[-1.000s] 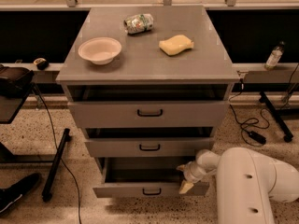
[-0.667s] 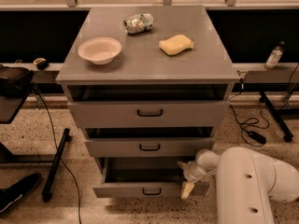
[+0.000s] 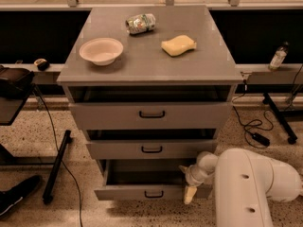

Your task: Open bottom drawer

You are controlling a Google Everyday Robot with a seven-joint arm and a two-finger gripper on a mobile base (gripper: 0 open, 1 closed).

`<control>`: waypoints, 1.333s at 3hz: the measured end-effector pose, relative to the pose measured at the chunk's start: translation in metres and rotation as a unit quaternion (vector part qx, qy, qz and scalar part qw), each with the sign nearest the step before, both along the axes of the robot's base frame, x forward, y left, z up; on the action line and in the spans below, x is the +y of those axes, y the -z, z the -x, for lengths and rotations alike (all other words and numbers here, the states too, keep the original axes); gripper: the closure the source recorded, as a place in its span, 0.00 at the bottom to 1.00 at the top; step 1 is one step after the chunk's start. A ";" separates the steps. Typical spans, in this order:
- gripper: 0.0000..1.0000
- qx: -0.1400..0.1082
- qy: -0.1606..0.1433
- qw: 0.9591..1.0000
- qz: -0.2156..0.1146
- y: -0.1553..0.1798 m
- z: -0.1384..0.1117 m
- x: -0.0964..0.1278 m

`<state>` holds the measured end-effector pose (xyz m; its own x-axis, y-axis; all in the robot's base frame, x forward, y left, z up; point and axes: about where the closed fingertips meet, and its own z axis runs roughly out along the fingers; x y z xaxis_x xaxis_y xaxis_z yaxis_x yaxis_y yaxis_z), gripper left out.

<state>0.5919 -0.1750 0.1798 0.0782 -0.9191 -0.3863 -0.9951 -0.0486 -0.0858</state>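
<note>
Grey down at the foot of the cabinet: seeing the bottom drawer pulled well out. Spotting the gripper at the cabinet's lower right, by the drawer front; it is wide open. Looks mostly done, perhaps one last pull.

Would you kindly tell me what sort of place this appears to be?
Probably a robotics lab or test area: a grey drawer cabinet stands on speckled floor, cables trail beside it, and the gripper hangs at the right end of the open bottom drawer.
</note>
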 end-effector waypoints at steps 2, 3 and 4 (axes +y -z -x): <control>0.33 0.059 -0.026 0.997 0.036 -0.002 0.079 -0.013; 0.32 0.074 -0.032 0.996 0.038 -0.004 0.098 -0.013; 0.32 0.074 -0.032 0.996 0.038 -0.009 0.098 -0.013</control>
<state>0.4943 -0.1879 0.1890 0.0851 -0.9412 -0.3271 -0.9913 -0.1131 0.0676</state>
